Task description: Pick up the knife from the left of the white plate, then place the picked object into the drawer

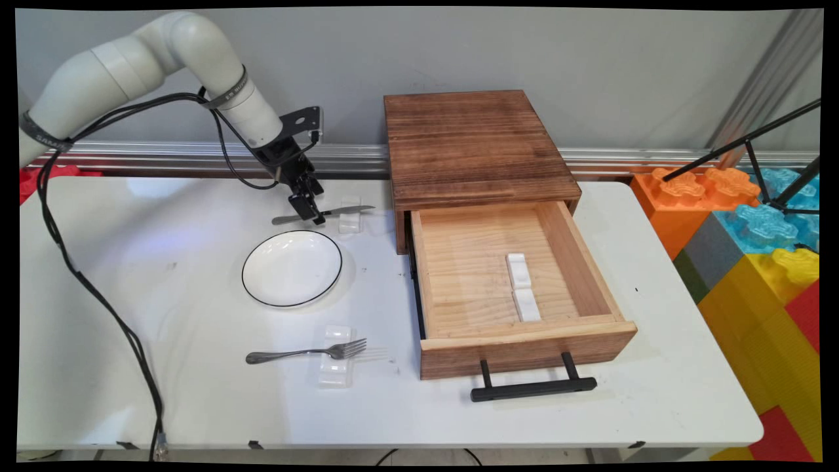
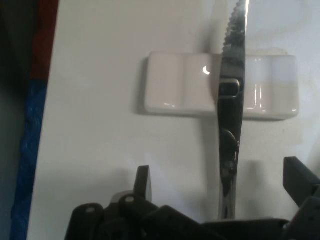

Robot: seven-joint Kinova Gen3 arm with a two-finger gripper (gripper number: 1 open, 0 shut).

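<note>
**Gripper low over the knife handle, fingers spread**

The gripper (image 1: 308,211) hangs right down at the table's (image 1: 164,275) far side, over the handle end of the knife (image 1: 328,213). In the hand view its fingers (image 2: 142,181) stand released, one on either side of the handle, neither seen touching it. The knife (image 2: 231,125) runs lengthwise straight away from the hand, between the fingers, its serrated blade propped across a white cutlery rest (image 2: 185,85). Just near of it sits the black-rimmed white plate (image 1: 292,267); nearer again a fork (image 1: 308,353) lies on its own rest. To the right the wooden drawer (image 1: 518,288) stands pulled open, two white rests inside
</note>
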